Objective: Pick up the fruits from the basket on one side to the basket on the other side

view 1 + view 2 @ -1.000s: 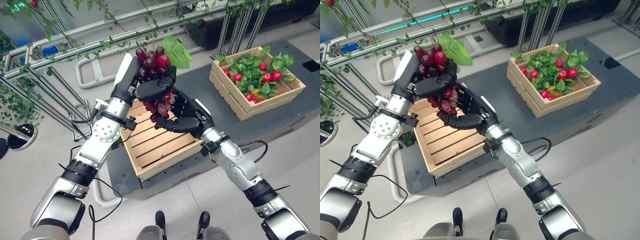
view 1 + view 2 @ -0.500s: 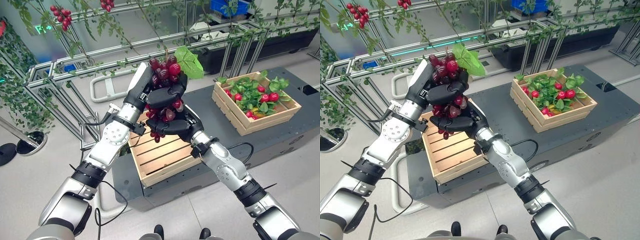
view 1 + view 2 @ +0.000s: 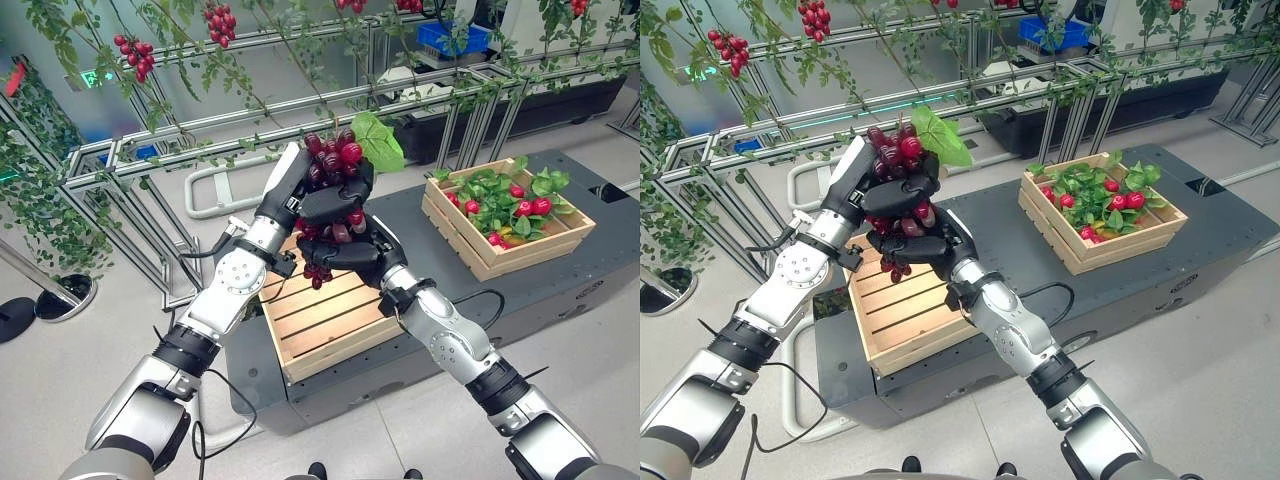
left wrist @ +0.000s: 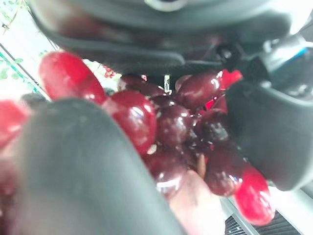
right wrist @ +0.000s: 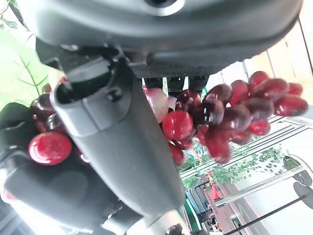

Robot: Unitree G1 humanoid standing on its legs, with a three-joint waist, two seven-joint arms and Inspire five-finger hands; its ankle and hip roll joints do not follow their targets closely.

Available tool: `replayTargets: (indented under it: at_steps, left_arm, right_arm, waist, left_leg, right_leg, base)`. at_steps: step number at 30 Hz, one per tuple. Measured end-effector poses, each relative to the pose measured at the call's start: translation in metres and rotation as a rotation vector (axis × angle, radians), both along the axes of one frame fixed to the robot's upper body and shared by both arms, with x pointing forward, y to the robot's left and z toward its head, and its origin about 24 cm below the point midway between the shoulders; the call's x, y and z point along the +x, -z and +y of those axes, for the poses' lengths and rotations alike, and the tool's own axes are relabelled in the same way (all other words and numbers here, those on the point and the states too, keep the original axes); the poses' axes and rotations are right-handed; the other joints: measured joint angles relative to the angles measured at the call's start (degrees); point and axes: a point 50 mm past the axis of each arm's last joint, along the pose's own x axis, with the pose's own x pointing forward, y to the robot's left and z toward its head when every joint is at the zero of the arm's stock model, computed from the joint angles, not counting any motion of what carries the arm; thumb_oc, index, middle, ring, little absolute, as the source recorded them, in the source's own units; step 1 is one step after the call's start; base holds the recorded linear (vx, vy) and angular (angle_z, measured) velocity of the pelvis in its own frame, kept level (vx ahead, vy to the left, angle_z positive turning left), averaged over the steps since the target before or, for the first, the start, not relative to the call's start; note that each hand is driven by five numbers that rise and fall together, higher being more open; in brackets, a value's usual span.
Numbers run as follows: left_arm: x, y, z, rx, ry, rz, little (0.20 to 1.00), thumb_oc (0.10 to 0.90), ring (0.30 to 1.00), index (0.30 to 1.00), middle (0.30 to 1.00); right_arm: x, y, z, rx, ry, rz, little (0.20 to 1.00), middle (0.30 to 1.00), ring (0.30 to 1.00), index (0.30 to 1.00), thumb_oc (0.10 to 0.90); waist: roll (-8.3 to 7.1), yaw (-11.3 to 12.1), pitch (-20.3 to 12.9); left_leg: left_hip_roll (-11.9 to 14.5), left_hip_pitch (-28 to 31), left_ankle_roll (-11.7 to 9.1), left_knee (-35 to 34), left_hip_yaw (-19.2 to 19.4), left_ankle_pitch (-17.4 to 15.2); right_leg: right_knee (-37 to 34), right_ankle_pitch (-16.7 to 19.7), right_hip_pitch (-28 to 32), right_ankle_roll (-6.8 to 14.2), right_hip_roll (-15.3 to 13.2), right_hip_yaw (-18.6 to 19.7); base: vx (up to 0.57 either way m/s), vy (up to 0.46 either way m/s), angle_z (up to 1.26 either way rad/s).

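Observation:
A bunch of dark red grapes (image 3: 333, 165) with a green leaf (image 3: 378, 140) is held up in the air above the empty wooden slat crate (image 3: 320, 315). My left hand (image 3: 320, 198) is curled round the upper part of the bunch. Just below it, my right hand (image 3: 348, 250) is curled round the lower part, and a few grapes (image 3: 315, 274) dangle under its fingers. Close up, the grapes (image 4: 161, 125) fill the space between the left hand's fingers, and the right wrist view shows grapes (image 5: 225, 115) past the right thumb. A second wooden crate (image 3: 505, 215) with leaves and red fruits sits at the right.
Both crates stand on a dark grey platform (image 3: 420, 215). Behind it runs a metal frame (image 3: 200, 140) hung with green vines and red fruit clusters (image 3: 135, 55). A grey floor (image 3: 60, 370) surrounds the platform.
Both hands stay closed on the grape bunch and have lifted it a little. The camera has tilted up, so the whole scene sits lower and more of the vine frame shows.

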Motion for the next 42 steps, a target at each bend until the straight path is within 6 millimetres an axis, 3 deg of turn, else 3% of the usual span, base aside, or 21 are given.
replayTargets:
  at_steps: [1, 2, 3, 4, 30, 42]
  left_arm:
    - [0.000, 0.000, -0.001, -0.004, 0.001, -0.001, 0.300, 0.400, 0.300, 0.300, 0.300]
    - [0.000, 0.000, -0.001, -0.006, 0.000, 0.001, 0.345, 0.430, 0.345, 0.345, 0.345]
    - [0.001, 0.001, -0.001, -0.007, -0.002, 0.004, 0.844, 0.762, 0.844, 0.844, 0.844]
    - [0.001, 0.001, -0.001, -0.009, -0.001, 0.004, 0.900, 0.800, 0.900, 0.900, 0.900]
    - [0.004, 0.009, -0.002, -0.045, -0.039, 0.029, 0.900, 0.800, 0.900, 0.900, 0.900]
    - [0.008, 0.022, 0.008, -0.035, -0.090, 0.082, 0.900, 0.800, 0.900, 0.900, 0.900]
  right_arm:
    - [0.000, 0.001, 0.001, -0.004, -0.002, 0.004, 0.300, 0.300, 0.300, 0.300, 0.400]
    - [-0.001, 0.002, 0.002, -0.006, -0.008, 0.005, 0.300, 0.300, 0.300, 0.300, 0.400]
    - [-0.002, 0.003, 0.004, -0.007, -0.011, 0.010, 0.300, 0.300, 0.300, 0.300, 0.400]
    - [-0.002, 0.004, 0.004, -0.010, -0.010, 0.015, 0.300, 0.300, 0.300, 0.300, 0.400]
    - [-0.001, 0.005, 0.001, 0.021, 0.020, 0.035, 0.300, 0.300, 0.300, 0.300, 0.400]
    - [0.002, 0.012, -0.010, 0.017, 0.064, 0.060, 0.300, 0.300, 0.300, 0.300, 0.400]
  waist:
    - [0.00, -0.05, 0.00]
    - [0.01, -0.10, -0.01]
    - [0.02, -0.14, -0.01]
    - [0.03, -0.18, -0.02]
    - [0.07, -0.54, -0.04]
    - [0.07, -1.16, -0.04]
  left_leg:
    - [0.00, 0.01, 0.00, 0.00, 0.00, 0.00]
    - [0.01, 0.02, 0.00, 0.00, 0.01, 0.00]
    - [0.01, 0.01, 0.00, 0.00, 0.01, 0.00]
    - [0.01, 0.02, 0.00, 0.00, 0.01, 0.00]
    - [0.06, 0.00, 0.00, 0.00, 0.01, 0.00]
    - [0.18, 0.06, 0.01, -0.01, 0.11, -0.01]
  right_leg:
    - [0.00, 0.00, 0.00, 0.00, 0.00, 0.01]
    - [0.00, 0.00, 0.00, 0.00, 0.00, 0.02]
    - [0.00, 0.00, 0.00, 0.00, 0.01, 0.02]
    - [0.00, 0.00, 0.00, 0.00, 0.00, 0.03]
    - [0.00, 0.00, -0.01, -0.01, 0.02, 0.07]
    - [0.00, 0.00, -0.02, -0.01, 0.06, 0.20]
  base:
    - [0.00, 0.000, 0.00]
    - [0.00, 0.000, 0.00]
    - [0.00, 0.000, 0.00]
    - [0.00, 0.000, 0.00]
    - [0.00, 0.000, 0.00]
    - [0.00, 0.000, 0.00]
